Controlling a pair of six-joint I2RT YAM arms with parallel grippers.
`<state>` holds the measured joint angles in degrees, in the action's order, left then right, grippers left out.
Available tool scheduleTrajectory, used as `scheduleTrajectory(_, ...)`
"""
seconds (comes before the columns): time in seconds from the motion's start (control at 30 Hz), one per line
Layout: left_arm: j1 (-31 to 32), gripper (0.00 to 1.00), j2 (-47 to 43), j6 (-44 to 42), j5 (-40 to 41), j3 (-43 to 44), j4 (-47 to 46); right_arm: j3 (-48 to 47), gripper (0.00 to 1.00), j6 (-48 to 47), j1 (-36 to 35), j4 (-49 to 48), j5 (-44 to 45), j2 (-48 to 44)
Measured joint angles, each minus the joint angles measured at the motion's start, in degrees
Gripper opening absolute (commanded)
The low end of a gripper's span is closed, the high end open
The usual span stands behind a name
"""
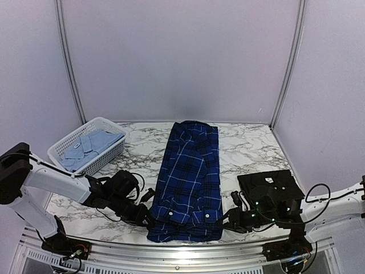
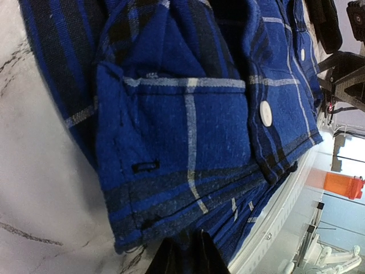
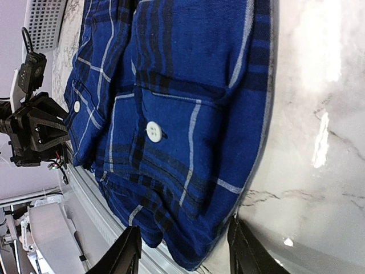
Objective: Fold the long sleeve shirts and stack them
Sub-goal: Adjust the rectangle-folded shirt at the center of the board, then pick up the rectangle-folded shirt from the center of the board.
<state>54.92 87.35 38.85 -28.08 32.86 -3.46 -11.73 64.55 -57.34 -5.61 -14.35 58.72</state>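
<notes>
The plaid shirt (image 1: pixel 188 177) lies lengthwise on the worktop (image 1: pixel 251 142). At its near hem the right hand (image 3: pixel 185 251) stands open astride 1 corner. The left hand (image 2: pixel 185 258) meets the other corner, its grip unclear.

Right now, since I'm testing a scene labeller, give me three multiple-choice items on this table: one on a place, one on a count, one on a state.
1. Where does the pale blue shirt lie? A in the white basket; B on the floor; C on the wall.
2. How many shirts show from above? A one; B two; C three.
3. On the right hand, how do the fingers stand? A apart, either side of the plaid shirt at its near hem; B shut on a button; C out of view.
Key: 1 A, it sits inside the basket at the far left. 2 C, plaid, pale blue and the black shirt at the near right. 3 A, the right wrist view shows cloth between two separated fingers.
</notes>
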Motion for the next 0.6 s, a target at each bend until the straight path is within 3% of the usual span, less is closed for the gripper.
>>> scheduleTrajectory(0.33, -0.4, 0.41, -1.3, 1.7, 3.1, 0.3, 1.4, 1.4, 0.49, 1.9, 0.1, 1.2, 0.4, -2.1)
scheduleTrajectory(0.6, -2.2, 0.44, -2.1, 1.8, 4.5, 0.5, 2.5, 1.1, 0.49, 1.9, 0.2, 0.5, 0.5, -1.1)
